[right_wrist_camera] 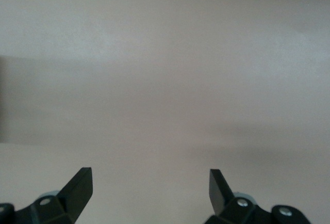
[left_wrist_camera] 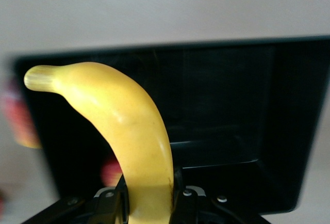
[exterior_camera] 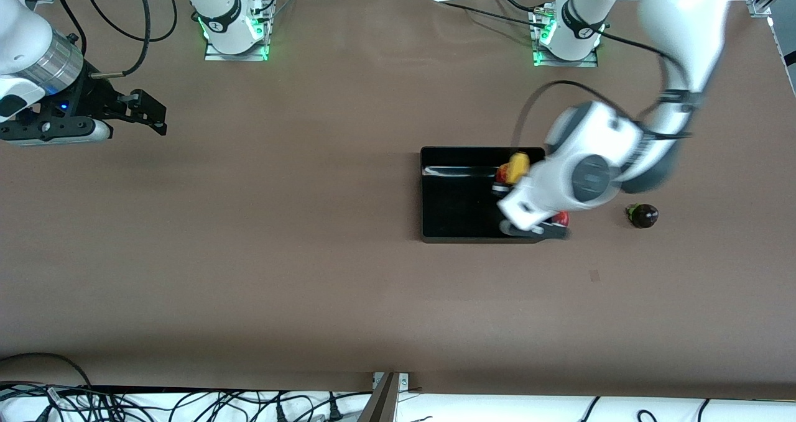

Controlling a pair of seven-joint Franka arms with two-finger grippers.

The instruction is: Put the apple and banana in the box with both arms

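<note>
Tool work first: your left tool (left_wrist_camera: 149, 203) pinches the long curved yellow banana (left_wrist_camera: 121, 131) near 1 end and hangs over the black rectangular open-top plastic box (exterior_camera: 457, 201), at the box's end toward the left arm. Your right tool (exterior_camera: 146, 114) waits with its fingers spread wide over bare brown worktop (exterior_camera: 280, 273) at the right arm's end, holding nothing.

Going down in size: the box sits on the worktop, its floor mostly bare in the left wrist view. The banana points out over that floor. A small red fruit, likely the apple (exterior_camera: 561, 218), peeks out from behind the banana inside the box; another fruit, red and yellow, lies just outside. A small dark round fruit (exterior_camera: 643, 215) lies on the worktop near the box.

To do this step well, I judge you should lower the banana until it nearly rests on the floor, keep it clear of the walls, then spread the fingers.
</note>
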